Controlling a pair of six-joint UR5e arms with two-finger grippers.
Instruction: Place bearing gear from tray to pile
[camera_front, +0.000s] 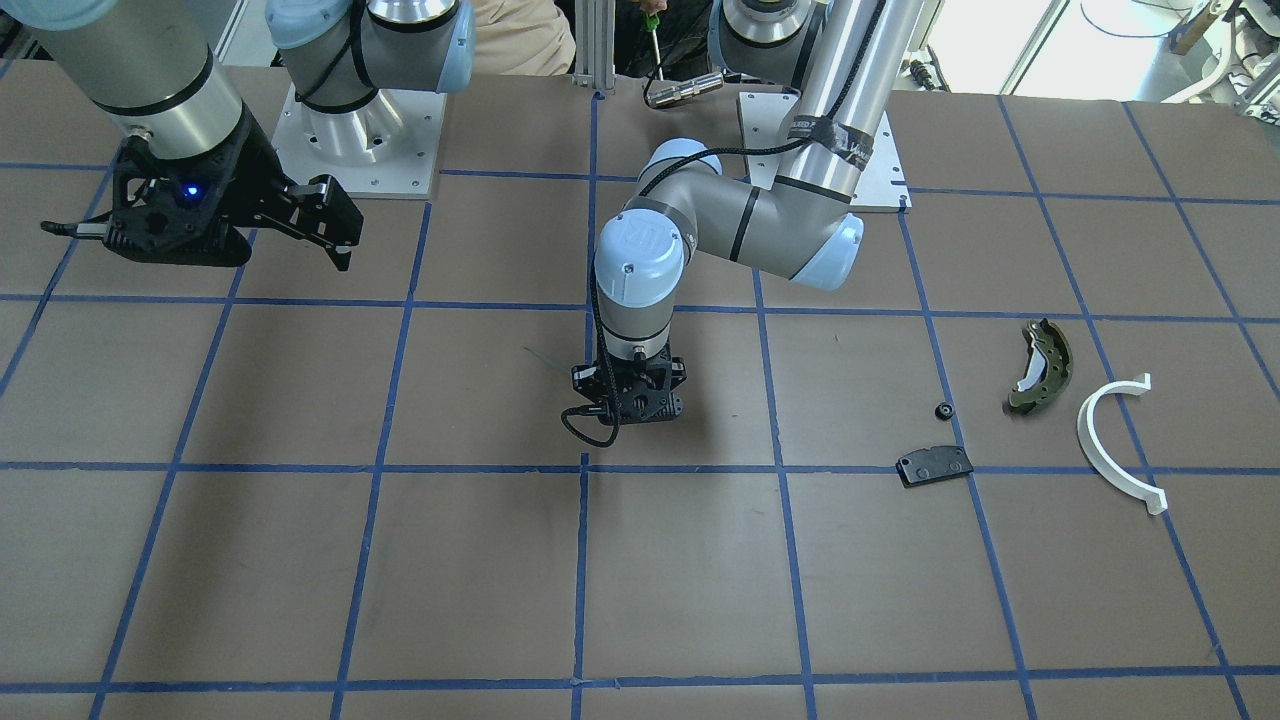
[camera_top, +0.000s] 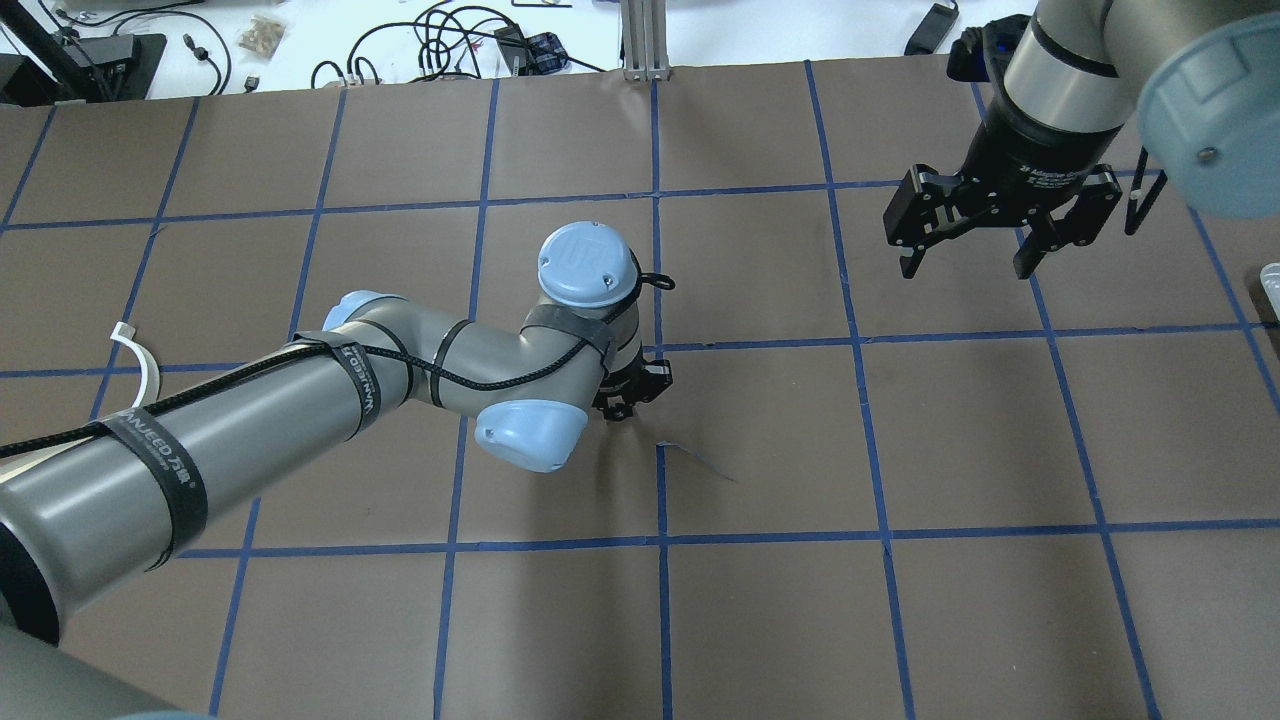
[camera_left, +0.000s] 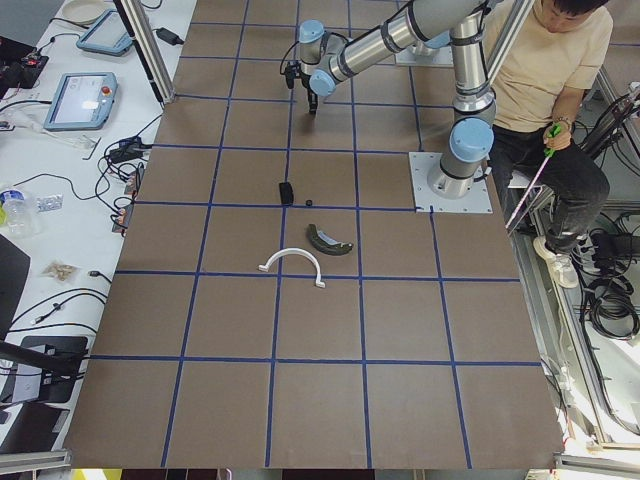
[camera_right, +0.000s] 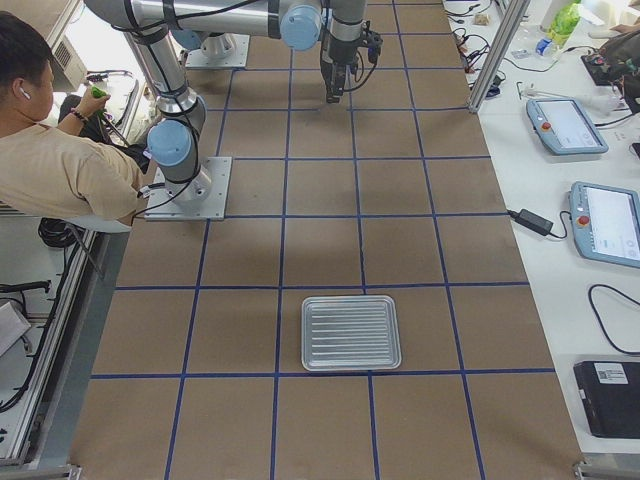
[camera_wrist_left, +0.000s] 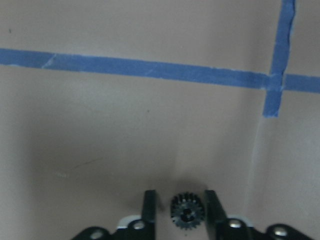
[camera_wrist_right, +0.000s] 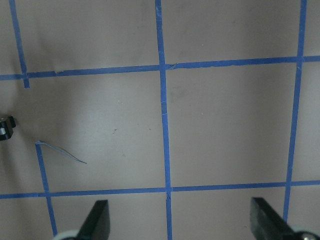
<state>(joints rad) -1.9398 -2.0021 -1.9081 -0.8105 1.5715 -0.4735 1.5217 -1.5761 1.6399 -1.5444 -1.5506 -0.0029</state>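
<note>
A: Across the brown-papered bench (camera_front: 300, 560), seeing only blue tape gridding it into squares. Finding the bearing gear anywhere?

B: Spotting the bearing gear (camera_wrist_left: 186, 211) in the left wrist view, lying flat on the paper between the left jaws, near a crossing of tape lines.

A: Being squeezed?

B: Not looking like it. Seeing the left jaws standing apart, with paper showing at the gear's 9 o'clock side and hardly any at its 3 o'clock side. Failing to tell about contact there.

A: Placing the left arm (camera_front: 640, 290) where?

B: Reaching to mid-bench, wrist pointing straight down, jaws hanging low over the paper.

A: Locating the pile?

B: Going by the front-facing view: lying well apart from the gear, toward 3 o'clock from the left jaws. Counting a black plate (camera_front: 935, 465), an olive brake shoe (camera_front: 1042, 367) at 1 o'clock from it, a white half-ring (camera_front: 1087, 435) at 3 o'clock, and a small black round part (camera_front: 942, 410) just at 12 o'clock.

A: Checking the right arm (camera_top: 1060, 70)?

B: Hovering high, at 2 o'clock from the left wrist in the overhead view, right jaws spreading wide over bare paper.

A: Seeing the tray?

B: Showing whole only in the right-side view: silver ribbed tray (camera_right: 351, 332), lying flat toward 6 o'clock, well away from both arms.
</note>
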